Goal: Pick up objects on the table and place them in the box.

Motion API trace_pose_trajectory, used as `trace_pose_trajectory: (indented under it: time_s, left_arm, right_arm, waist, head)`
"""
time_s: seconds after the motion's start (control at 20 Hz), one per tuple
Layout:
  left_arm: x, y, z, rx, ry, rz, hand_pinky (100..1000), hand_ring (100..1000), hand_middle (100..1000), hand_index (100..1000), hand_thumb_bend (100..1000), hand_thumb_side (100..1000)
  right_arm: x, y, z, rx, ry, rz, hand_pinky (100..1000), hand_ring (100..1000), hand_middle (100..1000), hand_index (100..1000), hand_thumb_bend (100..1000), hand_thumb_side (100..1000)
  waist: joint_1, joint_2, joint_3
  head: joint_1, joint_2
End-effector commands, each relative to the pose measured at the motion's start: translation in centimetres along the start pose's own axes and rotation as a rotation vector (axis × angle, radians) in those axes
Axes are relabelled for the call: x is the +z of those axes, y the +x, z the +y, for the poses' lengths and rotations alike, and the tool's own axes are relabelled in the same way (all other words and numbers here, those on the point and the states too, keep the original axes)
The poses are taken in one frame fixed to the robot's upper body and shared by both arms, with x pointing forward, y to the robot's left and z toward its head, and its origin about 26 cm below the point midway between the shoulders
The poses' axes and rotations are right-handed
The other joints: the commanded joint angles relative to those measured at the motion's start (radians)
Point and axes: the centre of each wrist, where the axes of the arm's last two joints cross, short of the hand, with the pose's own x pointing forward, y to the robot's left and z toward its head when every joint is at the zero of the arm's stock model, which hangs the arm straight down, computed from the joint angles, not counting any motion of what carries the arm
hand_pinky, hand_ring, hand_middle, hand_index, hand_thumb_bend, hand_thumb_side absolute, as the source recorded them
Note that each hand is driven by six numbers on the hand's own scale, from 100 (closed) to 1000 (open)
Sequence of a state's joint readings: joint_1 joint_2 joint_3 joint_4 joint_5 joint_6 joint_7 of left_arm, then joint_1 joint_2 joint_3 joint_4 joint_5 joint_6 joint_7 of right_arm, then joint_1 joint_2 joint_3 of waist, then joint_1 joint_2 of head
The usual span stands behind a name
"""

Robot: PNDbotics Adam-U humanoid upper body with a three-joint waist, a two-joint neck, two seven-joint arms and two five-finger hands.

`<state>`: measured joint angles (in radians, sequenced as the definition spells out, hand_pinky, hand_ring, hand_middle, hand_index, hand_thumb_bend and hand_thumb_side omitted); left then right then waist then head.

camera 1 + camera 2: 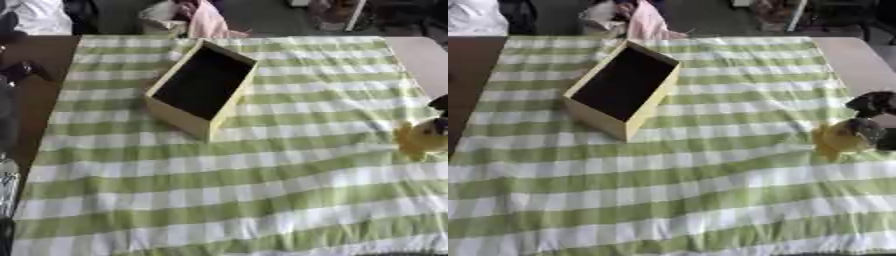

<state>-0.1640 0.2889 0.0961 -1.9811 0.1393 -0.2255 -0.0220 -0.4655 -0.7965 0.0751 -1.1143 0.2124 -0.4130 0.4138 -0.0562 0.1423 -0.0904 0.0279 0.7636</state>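
Observation:
A pale yellow box [179, 114] with a dark inside stands open-topped on the left half of the green-and-white checked cloth [262, 190], turned at an angle. At the right edge a yellow soft object [836, 140] lies on the cloth. My right hand [870, 125], black, comes in from the right, and its fingers curl over the top of the yellow object. Most of that hand is cut off by the view's edge. My left hand shows in part at the left edge.
Bare brown tabletop [39, 95] runs along the left of the cloth. A pale board [855, 62] lies at the far right corner. Pink fabric [647, 24] and clutter sit beyond the far edge.

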Motion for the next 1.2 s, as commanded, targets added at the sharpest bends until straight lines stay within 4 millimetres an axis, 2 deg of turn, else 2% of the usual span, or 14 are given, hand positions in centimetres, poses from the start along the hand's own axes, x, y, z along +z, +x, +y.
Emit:
trace_pose_trajectory:
  time_s: [0.05, 0.4, 0.7, 1.2]
  left_arm:
    - [-0.4, 0.6, 0.2, -0.007, -0.005, -0.029, 455, 1000, 959, 688, 100, 761]
    - [-0.6, 0.7, 0.1, 0.001, -0.009, -0.035, 455, 1000, 960, 687, 100, 761]
    - [-0.7, 0.7, -0.1, 0.013, -0.012, -0.038, 456, 1000, 959, 687, 100, 759]
    - [-0.9, 0.7, -0.6, 0.041, -0.021, -0.046, 457, 1000, 960, 688, 100, 759]
  right_arm:
    - [-0.7, 1.3, -2.2, 0.045, -0.045, -0.017, 795, 852, 795, 489, 100, 411]
    - [-4.8, 4.2, -3.2, 0.069, -0.102, -0.067, 794, 845, 781, 464, 100, 379]
    - [-9.8, 8.2, -4.1, 0.123, -0.153, -0.143, 793, 840, 775, 460, 100, 365]
    - [-16.9, 16.1, -3.8, 0.164, -0.229, -0.277, 789, 838, 780, 451, 100, 358]
  waist:
    - [-0.001, -0.008, 0.003]
    - [0.003, -0.001, 0.019]
    - [0.010, -0.005, 0.027]
    - [0.022, -0.001, 0.046]
  head:
    - [-0.003, 0.006]
    - [-0.021, 0.006]
    - [-0.022, 0.006]
    - [-0.019, -0.001]
